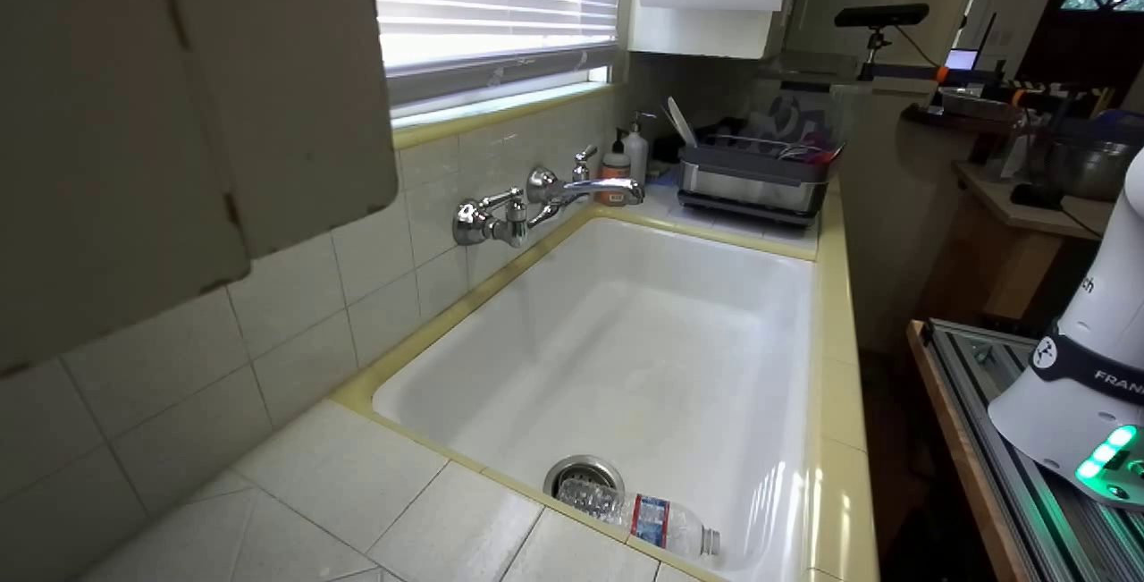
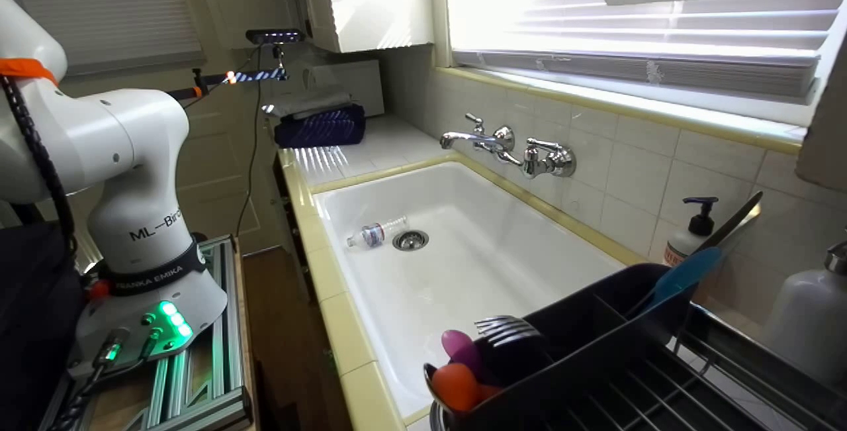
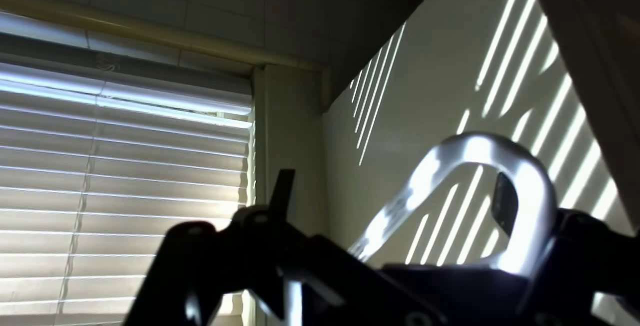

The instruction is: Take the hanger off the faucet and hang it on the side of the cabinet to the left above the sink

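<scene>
In the wrist view my gripper (image 3: 395, 188) is open, its two dark fingers wide apart. A pale, shiny rounded loop of the hanger (image 3: 480, 149) curves round and in front of the right finger (image 3: 504, 203); both its ends vanish behind the gripper's dark body. Behind it stands the cabinet (image 3: 385, 176), striped with sunlight; whether they touch I cannot tell. The cabinet also shows in both exterior views (image 1: 206, 117) (image 2: 387, 0). Dark fingertips poke in at the top edge of an exterior view, by the cabinet. Nothing hangs on the chrome faucet (image 1: 585, 191) above the sink (image 2: 463, 285).
A plastic bottle (image 1: 666, 524) lies in the basin by the drain (image 2: 411, 240). Beyond the sink's end stands a dish rack (image 1: 755, 184) with utensils and soap bottles. Blinds (image 3: 115, 191) cover the window. A camera (image 2: 274, 36) on a mount sits below the cabinet.
</scene>
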